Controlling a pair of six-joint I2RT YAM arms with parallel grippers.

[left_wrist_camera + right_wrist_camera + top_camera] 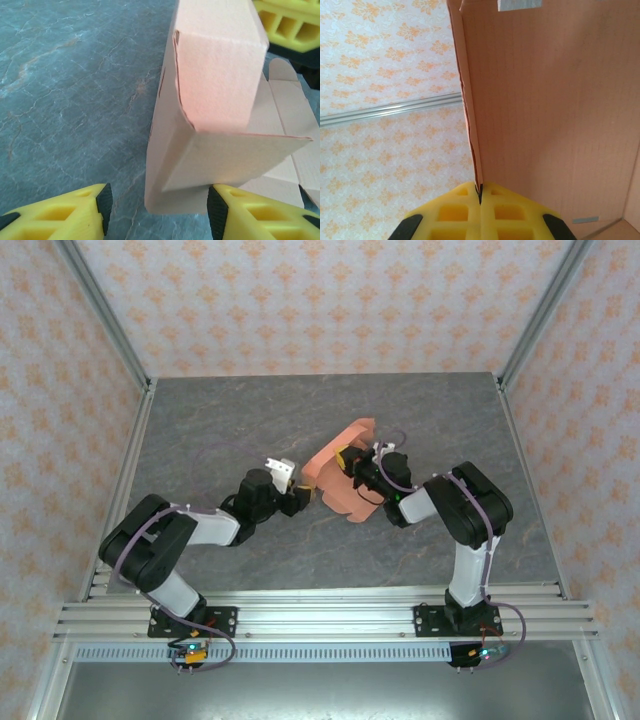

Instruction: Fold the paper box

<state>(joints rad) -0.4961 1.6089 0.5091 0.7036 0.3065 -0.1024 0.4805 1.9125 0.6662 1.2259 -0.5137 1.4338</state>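
The paper box (335, 468) is salmon-orange card, partly folded, standing tilted on the grey table at its centre. My right gripper (352, 466) comes in from the right and is shut on the top edge of one upright wall (555, 110), the card pinched between its yellow fingers (480, 192). My left gripper (303, 497) sits at the box's left corner and is open. In the left wrist view that folded corner (200, 150) stands between the fingers (157, 205). The right pad (216, 212) touches the card and the left pad (104, 205) is apart from it. An unfolded flap (290, 115) lies behind.
The grey marbled tabletop (220, 430) is ringed by patterned walls and aluminium corner posts (110, 320). A slotted rail (320, 615) carrying both arm bases runs along the near edge. The right gripper's yellow fingers (295, 25) show beyond the box in the left wrist view.
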